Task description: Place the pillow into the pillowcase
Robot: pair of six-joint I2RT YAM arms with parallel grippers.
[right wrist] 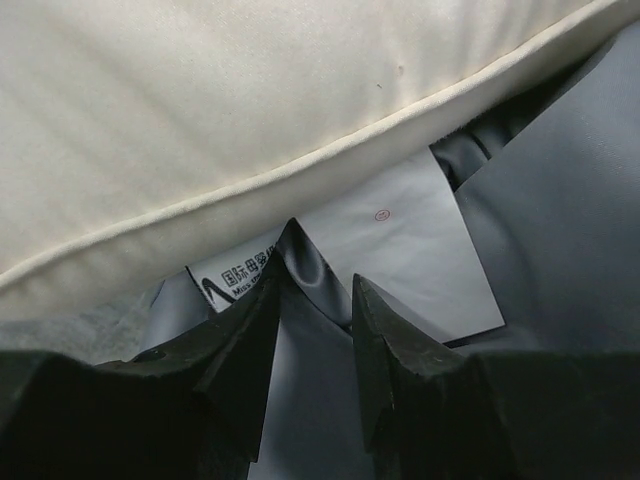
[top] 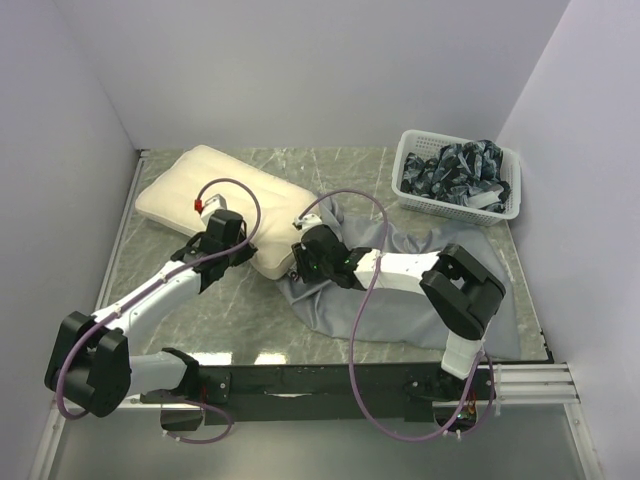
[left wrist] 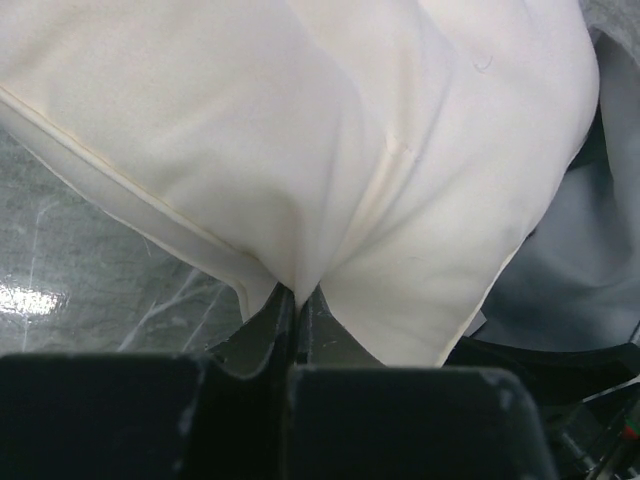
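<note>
Left hand (left wrist: 297,300) pinches a soft cream pillow (left wrist: 300,130) fold. Right hand (right wrist: 315,295), beside the pillow's piped seam, is part open around smooth grey pillowcase (right wrist: 560,200).

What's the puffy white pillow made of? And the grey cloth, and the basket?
The pillow looks like soft matte cream cloth with a piped seam, puffed by stuffing. The pillowcase seems thin, smooth grey fabric, slightly shiny, lying in folds. The basket looks like hard white plastic lattice.
</note>
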